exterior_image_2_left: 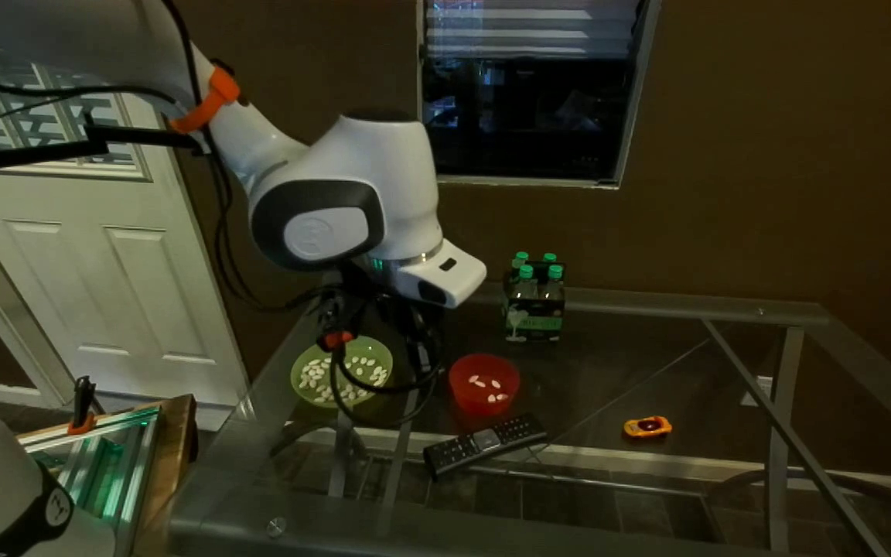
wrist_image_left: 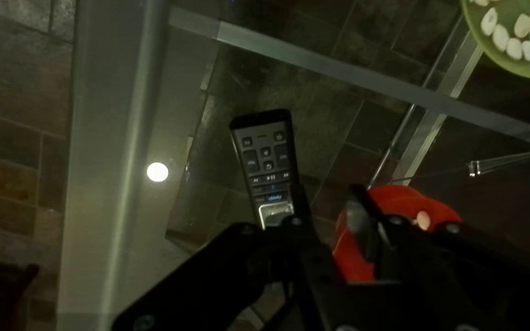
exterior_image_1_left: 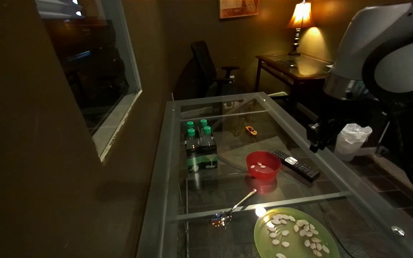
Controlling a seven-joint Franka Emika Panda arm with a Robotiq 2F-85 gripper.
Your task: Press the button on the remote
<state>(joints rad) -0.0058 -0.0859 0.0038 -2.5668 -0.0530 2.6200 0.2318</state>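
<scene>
Near one long table edge [exterior_image_2_left: 384, 522] lay the remote [exterior_image_2_left: 484, 445]; higher up, the gripper [wrist_image_left: 329, 191] hung partly spread, holding nothing.

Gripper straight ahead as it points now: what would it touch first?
Likely the black TV remote, or the glass tabletop just beside it. In the wrist view, one finger of the open gripper overlaps the remote, the other the red bowl; depth is unclear.
</scene>
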